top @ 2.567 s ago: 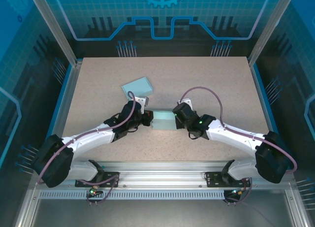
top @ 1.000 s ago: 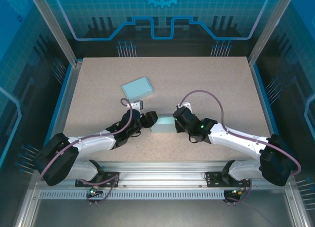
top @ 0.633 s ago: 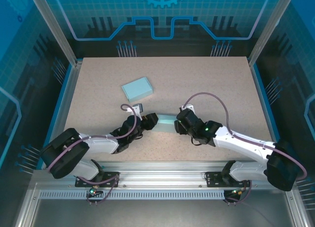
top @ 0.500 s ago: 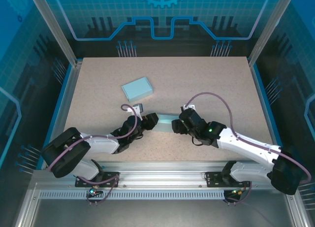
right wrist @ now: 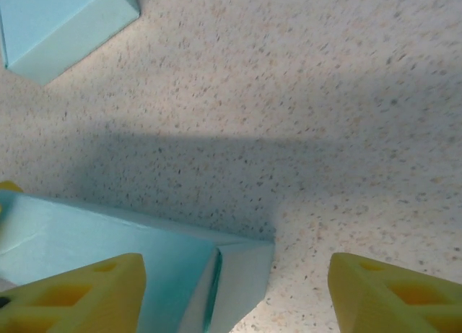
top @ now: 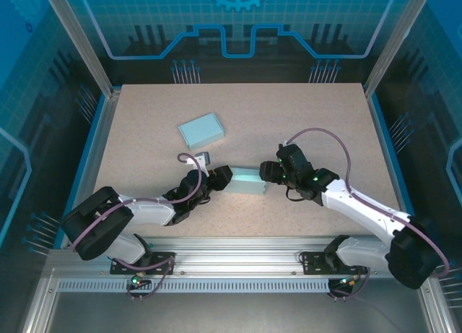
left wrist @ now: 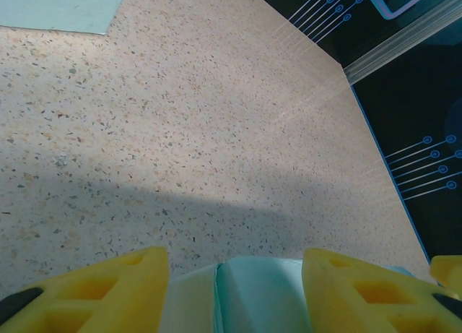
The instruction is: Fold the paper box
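Note:
The pale teal paper box lies on the speckled table in front of the arm bases, its flaps folded in. My left gripper is at its left end. In the left wrist view the box shows between the two yellow fingers and runs on behind the right one; my left gripper is about half open, not shut on it. My right gripper stands just off the box's right end. In the right wrist view, my right gripper is wide open, with the box's corner between the jaws and clear of the right finger.
A second, closed teal box lies further back on the left, and shows at the top left of both wrist views. Blue frame rails border the table.
My right arm has drawn back to the right, away from the box's right end. The left arm lowered earlier and has since stayed still on the box's left end.

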